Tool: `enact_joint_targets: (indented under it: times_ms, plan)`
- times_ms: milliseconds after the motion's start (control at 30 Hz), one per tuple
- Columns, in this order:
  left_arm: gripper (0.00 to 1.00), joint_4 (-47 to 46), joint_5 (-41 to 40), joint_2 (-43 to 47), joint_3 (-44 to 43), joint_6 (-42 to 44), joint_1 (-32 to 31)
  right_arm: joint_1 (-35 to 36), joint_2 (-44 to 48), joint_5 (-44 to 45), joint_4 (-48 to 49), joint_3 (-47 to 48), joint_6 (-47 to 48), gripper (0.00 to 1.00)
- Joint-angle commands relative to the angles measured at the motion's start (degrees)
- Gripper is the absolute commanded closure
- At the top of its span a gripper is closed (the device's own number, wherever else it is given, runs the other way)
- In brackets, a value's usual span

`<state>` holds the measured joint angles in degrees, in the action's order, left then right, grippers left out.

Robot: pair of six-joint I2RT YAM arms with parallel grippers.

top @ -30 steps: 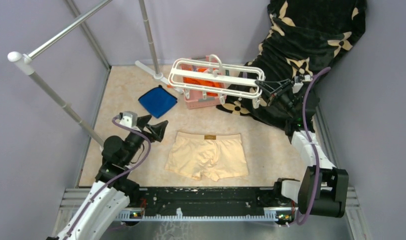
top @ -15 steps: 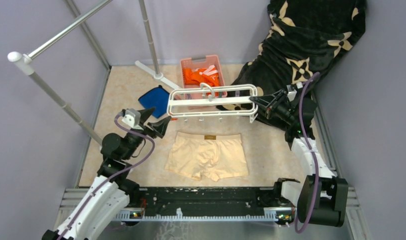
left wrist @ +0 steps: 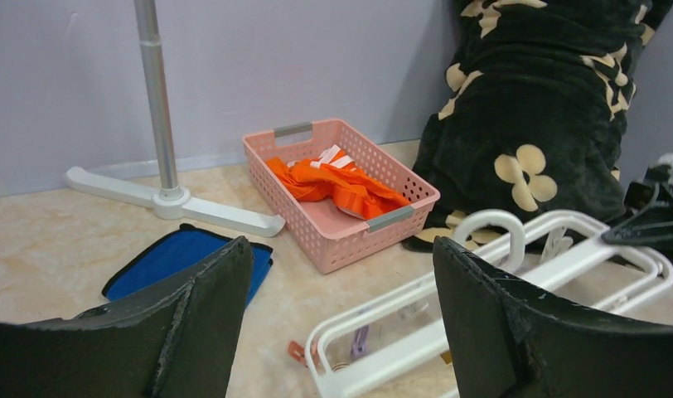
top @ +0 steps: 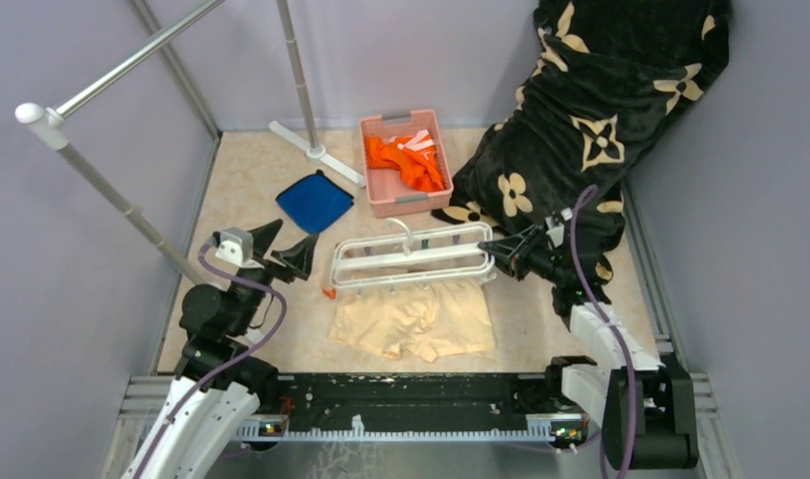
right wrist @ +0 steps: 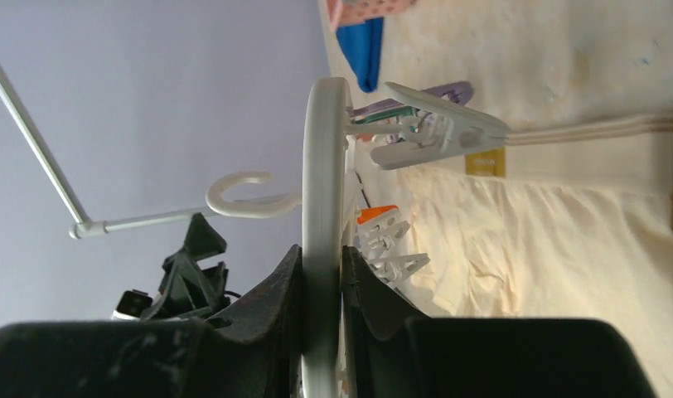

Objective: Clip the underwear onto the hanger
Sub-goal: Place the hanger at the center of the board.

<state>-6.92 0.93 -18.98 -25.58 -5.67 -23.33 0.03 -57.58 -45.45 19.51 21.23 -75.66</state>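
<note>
The pale peach underwear (top: 413, 319) lies flat on the floor, its waistband under the white hanger (top: 411, 261). My right gripper (top: 493, 246) is shut on the hanger's right end bar (right wrist: 323, 249) and holds the frame low over the waistband (right wrist: 582, 137), small clips (right wrist: 437, 124) dangling from it. My left gripper (top: 281, 246) hovers open just left of the hanger's left end (left wrist: 399, 340), with nothing between its fingers (left wrist: 192, 323).
A pink basket (top: 406, 165) of orange clothes stands behind the hanger. A blue folded cloth (top: 314, 203) lies at the back left. Grey rack poles (top: 299, 70) rise at the back and left. A black flowered blanket (top: 601, 110) covers the back right.
My right gripper has carried the hanger forward and down, from above the basket to just over the underwear's waistband. My left gripper has shifted slightly left and stayed open.
</note>
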Motion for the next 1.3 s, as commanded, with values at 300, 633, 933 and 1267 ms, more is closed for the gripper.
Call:
enact_joint_targets:
  times_ms: [300,633,933,1267]
  plan:
    - [0.15,1.7,-2.8,0.8,0.7,-2.9,0.4,3.8,-9.8,6.3,24.3,-9.2,-7.8,1.00]
    - [0.16,2.6,-2.1,0.1,1.0,-3.2,0.3,3.8,-33.3,8.8,38.1,-1.3,-0.5,0.80]
    - [0.15,3.8,-2.9,0.0,1.1,-3.5,0.4,3.7,-35.1,10.7,35.5,2.3,2.7,0.29]
    - [0.15,3.4,-3.5,-1.1,1.5,-4.7,0.3,2.9,-16.6,27.9,0.7,7.1,25.6,0.22]
